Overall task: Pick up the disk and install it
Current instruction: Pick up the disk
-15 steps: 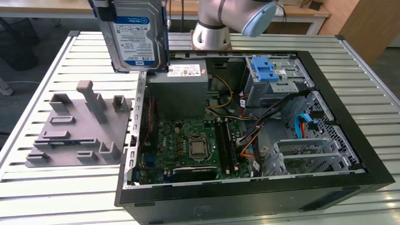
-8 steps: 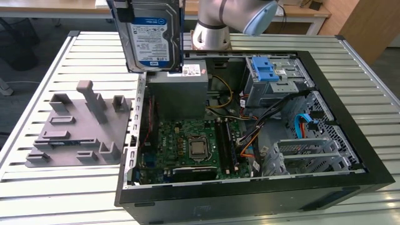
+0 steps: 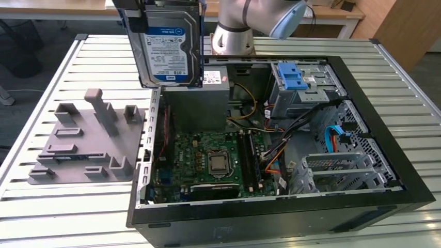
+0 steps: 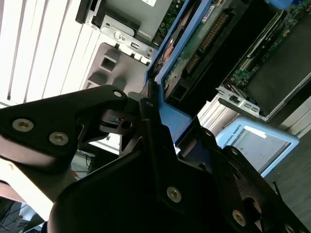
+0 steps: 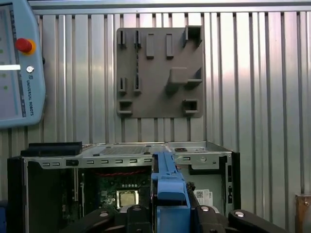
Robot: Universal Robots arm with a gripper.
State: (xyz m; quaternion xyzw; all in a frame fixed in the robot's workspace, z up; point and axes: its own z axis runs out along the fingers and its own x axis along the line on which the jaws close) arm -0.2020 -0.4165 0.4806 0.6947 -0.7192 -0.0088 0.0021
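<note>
Blue-framed disk [image 3: 169, 44] clamped upright between fingers [image 4: 154, 136]; arm [image 3: 238, 23] high above open computer case [image 3: 276, 219].

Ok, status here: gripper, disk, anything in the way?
Gripper shut on disk. Disk aloft, upright, above open case. Cables run beside the drive cage.

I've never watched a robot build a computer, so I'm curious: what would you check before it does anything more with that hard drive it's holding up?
1. Grip on the disk: ok; in the first wrist view its blue bracket sits clamped in the gripper.
2. Disk off the grey holder plate: ok; it hangs upright in the air, above the case.
3. Computer case open: ok; the motherboard is exposed.
4. Drive cage slot free: cannot tell.
5. Cables clear of the cage: cannot tell; a loose bundle lies beside it.
</note>
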